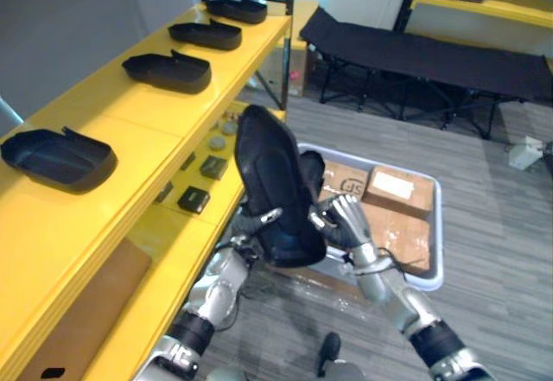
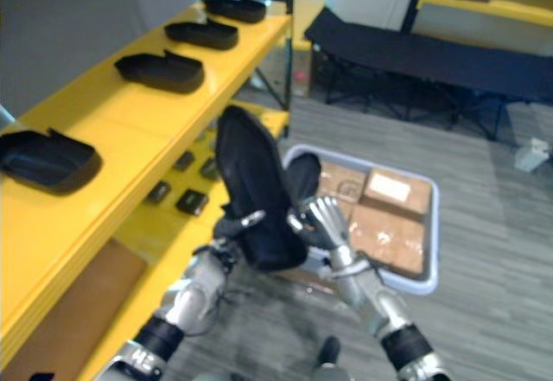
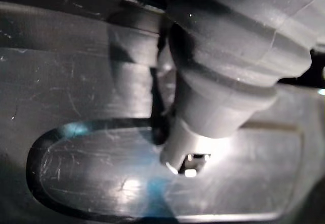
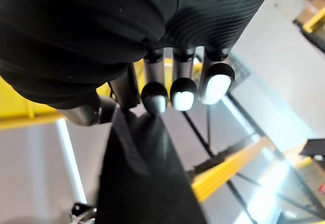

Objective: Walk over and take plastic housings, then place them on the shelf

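I hold one black plastic housing (image 1: pixel 276 187) upright and tilted in the air between both hands, beside the yellow shelf (image 1: pixel 147 117). My left hand (image 1: pixel 257 225) grips its lower left edge, with a finger curled over the face. My right hand (image 1: pixel 344 221) clasps its lower right edge. In the left wrist view the thumb (image 3: pixel 223 82) presses on the housing's glossy inner surface (image 3: pixel 76 107). In the right wrist view curled fingers (image 4: pixel 183 94) sit over the housing's edge (image 4: pixel 142 183). Several more housings lie on the top shelf, the nearest (image 1: pixel 59 158) at the left, others (image 1: pixel 168 70) further back.
The lower shelf level (image 1: pixel 164 243) carries small dark parts (image 1: pixel 194 198). A grey bin (image 1: pixel 436 217) with cardboard boxes sits on the floor to my right. A black folding cot (image 1: pixel 423 57) stands at the back. Bare shelf top lies between the nearest two housings.
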